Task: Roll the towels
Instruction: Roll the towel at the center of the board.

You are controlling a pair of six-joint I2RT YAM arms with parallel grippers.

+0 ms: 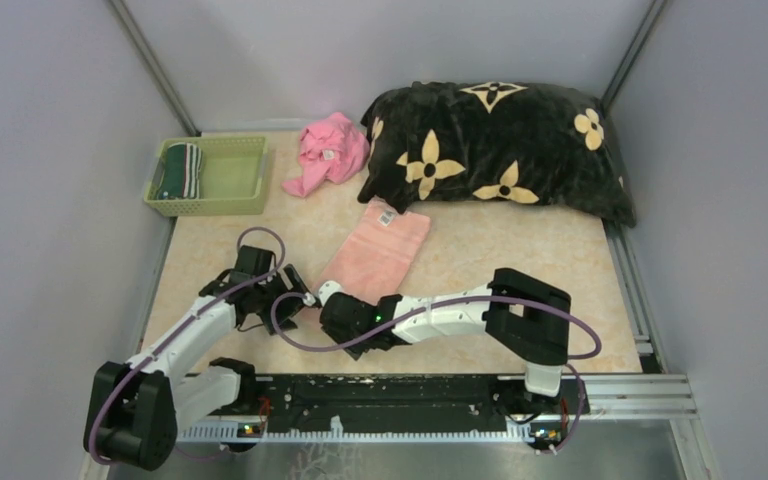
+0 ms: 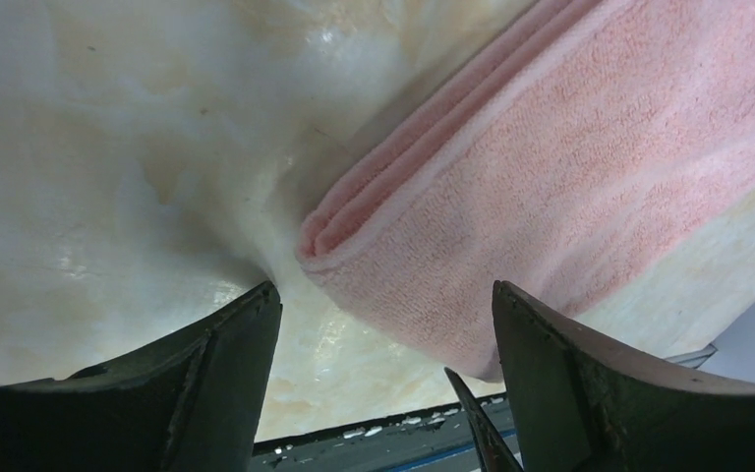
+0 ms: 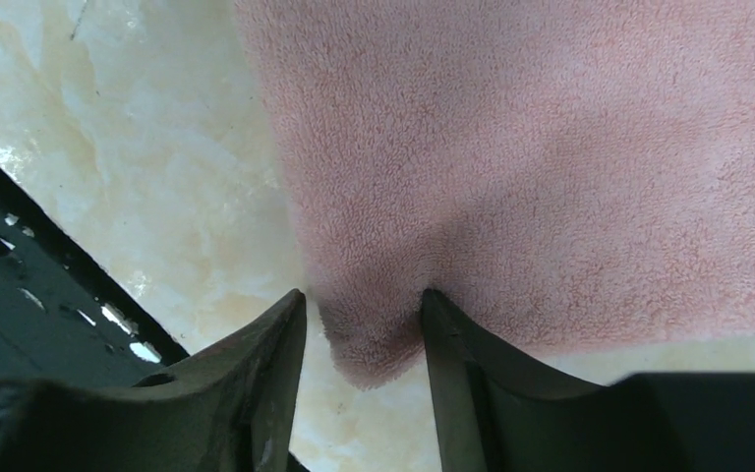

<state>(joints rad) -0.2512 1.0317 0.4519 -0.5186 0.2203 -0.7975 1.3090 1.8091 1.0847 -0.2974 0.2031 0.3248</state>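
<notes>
Marbled tabletop (image 1: 520, 250): right jaws close on pink towel (image 3: 551, 147) corner; left jaws gape wide beside it.

The top external camera looks down from high above and behind the arm bases, taking in the whole counter (image 1: 520, 260) from far off. The wrist cameras sit just behind the left end effector (image 2: 385, 295) and the right end effector (image 3: 364, 300), each peering past its fingers, very close to the counter. All three views share the near end of the salmon-pink towel (image 1: 380, 250).
</notes>
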